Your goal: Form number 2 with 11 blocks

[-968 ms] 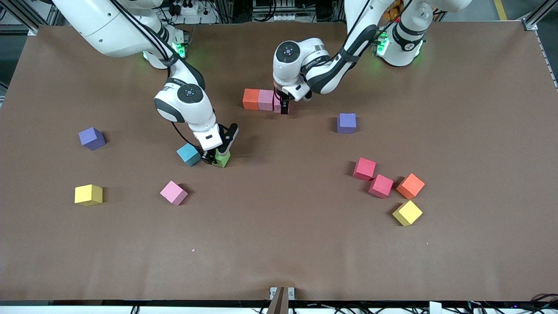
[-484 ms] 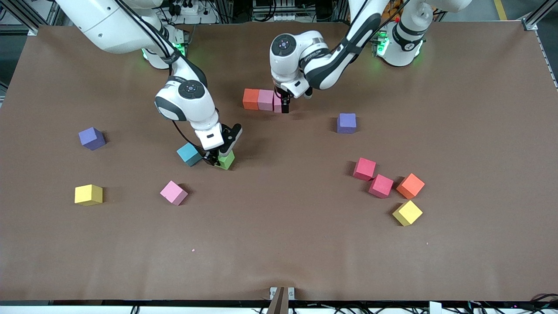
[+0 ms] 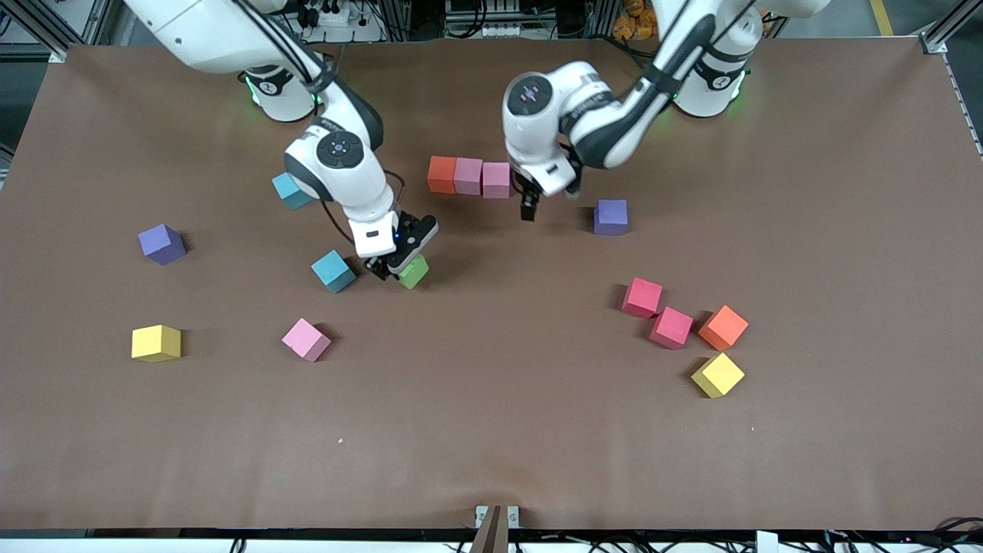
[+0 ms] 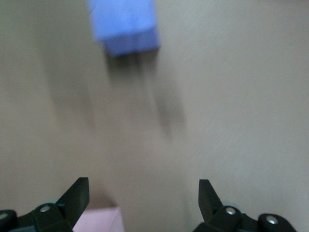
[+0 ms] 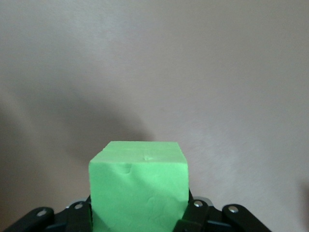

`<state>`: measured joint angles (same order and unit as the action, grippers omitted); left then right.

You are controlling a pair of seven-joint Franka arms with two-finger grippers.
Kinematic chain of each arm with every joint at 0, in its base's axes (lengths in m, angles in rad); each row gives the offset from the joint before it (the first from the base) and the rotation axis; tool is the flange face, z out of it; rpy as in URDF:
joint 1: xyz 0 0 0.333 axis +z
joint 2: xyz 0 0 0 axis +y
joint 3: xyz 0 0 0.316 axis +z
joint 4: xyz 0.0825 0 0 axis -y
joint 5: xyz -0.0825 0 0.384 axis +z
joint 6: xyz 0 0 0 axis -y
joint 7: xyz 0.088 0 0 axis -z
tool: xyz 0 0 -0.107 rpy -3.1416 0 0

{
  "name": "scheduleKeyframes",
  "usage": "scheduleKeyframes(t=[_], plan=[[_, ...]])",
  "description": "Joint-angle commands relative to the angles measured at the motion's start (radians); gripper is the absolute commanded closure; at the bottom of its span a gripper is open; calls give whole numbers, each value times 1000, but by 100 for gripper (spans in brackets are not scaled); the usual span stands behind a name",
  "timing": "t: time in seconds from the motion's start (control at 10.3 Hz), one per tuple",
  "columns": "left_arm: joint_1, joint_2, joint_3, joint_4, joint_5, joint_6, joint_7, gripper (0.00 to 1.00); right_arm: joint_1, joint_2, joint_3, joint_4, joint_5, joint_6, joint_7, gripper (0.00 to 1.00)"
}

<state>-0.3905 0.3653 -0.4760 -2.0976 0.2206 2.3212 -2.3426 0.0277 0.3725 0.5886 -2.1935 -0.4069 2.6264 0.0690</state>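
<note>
- Lying nearest the camera are loose blocks: a yellow block [image 3: 717, 375] with an orange [image 3: 723, 327] and two crimson blocks [image 3: 670, 328] toward the left arm's end, another yellow [image 3: 156, 342] and a pink block [image 3: 306, 339] toward the right arm's end.
- Farther up, the right gripper [image 3: 399, 261] has raised the green block [image 3: 413, 271] off the table beside the cyan block [image 3: 333, 271]; a second ago it sat low on the mat. Its jaws are clamped on the cube's sides, and the right wrist view shows the cube [image 5: 138, 186] filling the gap with bare mat below. I judge it is headed for the row.
- The right arm reaches down from its base, wrist bent, gripper tilted toward the table's middle.
- The left gripper [image 3: 527, 206] has pulled away from the row, jaws spread wide and empty, leaving the third block set. It hangs over bare mat between the row and a purple block [image 3: 611, 216].
- Farthest, the row of orange [image 3: 441, 174], pink [image 3: 468, 176], pink [image 3: 496, 180] sits touching: the top bar of the 2, so eight blocks remain.
- A second cyan block [image 3: 290, 190] is now uncovered beside the right arm.
</note>
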Motion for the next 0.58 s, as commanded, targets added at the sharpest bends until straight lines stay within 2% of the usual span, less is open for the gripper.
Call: scheduleKeyframes(t=[0.0,0.29,0.48], plan=[[103,-35,-13,-36,22,-14,208,0,78,-55,0,-12,101,-42,223,53],[185,-63,-21,-81,16,-14,504,0,118,-49,3,-6,105,-40,573,53],[238,-65,-35,-113,14,-13,712,0,173,3,-6,59,106,-42,757,53]])
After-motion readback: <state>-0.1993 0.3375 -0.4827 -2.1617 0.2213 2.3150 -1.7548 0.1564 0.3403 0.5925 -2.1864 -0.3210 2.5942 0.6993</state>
